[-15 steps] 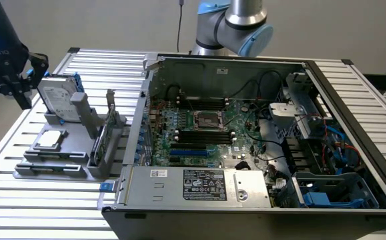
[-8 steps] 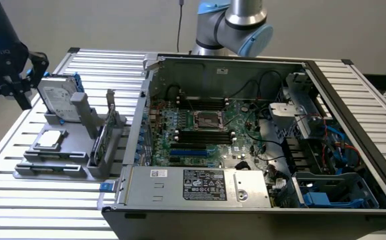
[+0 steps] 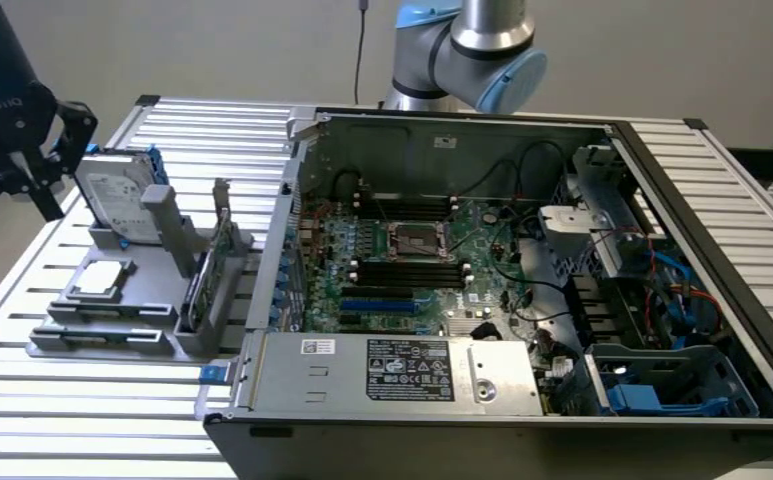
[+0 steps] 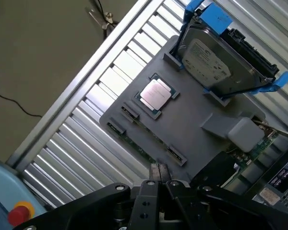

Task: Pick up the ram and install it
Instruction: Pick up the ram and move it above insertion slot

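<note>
Hanging over the exterior view's left end of the ribbed aluminium table (image 3: 119, 420), the black gripper (image 3: 39, 185) touches no part. Below it lies a grey moulded fixture (image 3: 153, 295). This fixture carries a silver, boxy hard drive (image 3: 117, 195) standing upright in blue rails, a square metal-capped processor (image 3: 102, 280) lying flat, and an expansion card (image 3: 199, 290) set on edge. Toward the exterior view's right, the open sheet-metal case (image 3: 426, 150) exposes a green motherboard (image 3: 400, 235) with long black slots (image 3: 410, 272). Loose cables cross the board, and a silver power supply (image 3: 400, 370) sits at the case's near edge.

In the wrist view, the two thin fingertips (image 4: 155, 171) meet; the jaws are closed with nothing between them. The ram (image 4: 141, 144), a long, narrow green stick, sits on edge in a fixture groove between black end clips. It is just beyond the fingertips, beside the processor, and untouched. The hard drive stands on the fixture's far side.
</note>
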Robot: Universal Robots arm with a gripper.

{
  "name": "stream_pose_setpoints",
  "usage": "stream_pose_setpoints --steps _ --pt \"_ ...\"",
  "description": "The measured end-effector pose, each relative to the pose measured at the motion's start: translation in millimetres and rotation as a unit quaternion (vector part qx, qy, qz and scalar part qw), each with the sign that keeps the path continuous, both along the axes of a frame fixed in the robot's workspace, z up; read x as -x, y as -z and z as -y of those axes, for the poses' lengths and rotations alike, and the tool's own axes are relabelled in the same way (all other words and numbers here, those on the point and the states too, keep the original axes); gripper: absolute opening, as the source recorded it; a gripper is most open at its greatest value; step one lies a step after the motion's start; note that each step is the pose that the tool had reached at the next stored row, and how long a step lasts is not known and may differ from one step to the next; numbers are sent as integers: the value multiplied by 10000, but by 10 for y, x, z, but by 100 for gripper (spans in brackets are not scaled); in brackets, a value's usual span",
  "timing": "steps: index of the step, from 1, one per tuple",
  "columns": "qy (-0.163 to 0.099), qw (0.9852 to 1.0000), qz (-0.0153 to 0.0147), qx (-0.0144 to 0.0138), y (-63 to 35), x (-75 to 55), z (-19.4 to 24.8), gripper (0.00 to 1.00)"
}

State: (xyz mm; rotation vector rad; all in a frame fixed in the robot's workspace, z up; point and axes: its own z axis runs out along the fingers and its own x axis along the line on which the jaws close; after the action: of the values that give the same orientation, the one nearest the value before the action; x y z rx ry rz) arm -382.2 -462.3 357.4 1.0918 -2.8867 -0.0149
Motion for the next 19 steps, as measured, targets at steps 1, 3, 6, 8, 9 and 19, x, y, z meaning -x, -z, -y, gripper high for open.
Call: stream_pose_setpoints --steps 1,3,6,8,9,19 --pt "-90 10000 0 0 1 0 0 11" --pt "-275 9996 0 0 2 0 0 11" --pt "-544 9985 0 0 3 0 0 11" --pt "-724 9974 0 0 4 0 0 11" --pt "-816 9967 0 0 4 0 0 11" --pt "-1716 9852 0 0 9 0 0 11"
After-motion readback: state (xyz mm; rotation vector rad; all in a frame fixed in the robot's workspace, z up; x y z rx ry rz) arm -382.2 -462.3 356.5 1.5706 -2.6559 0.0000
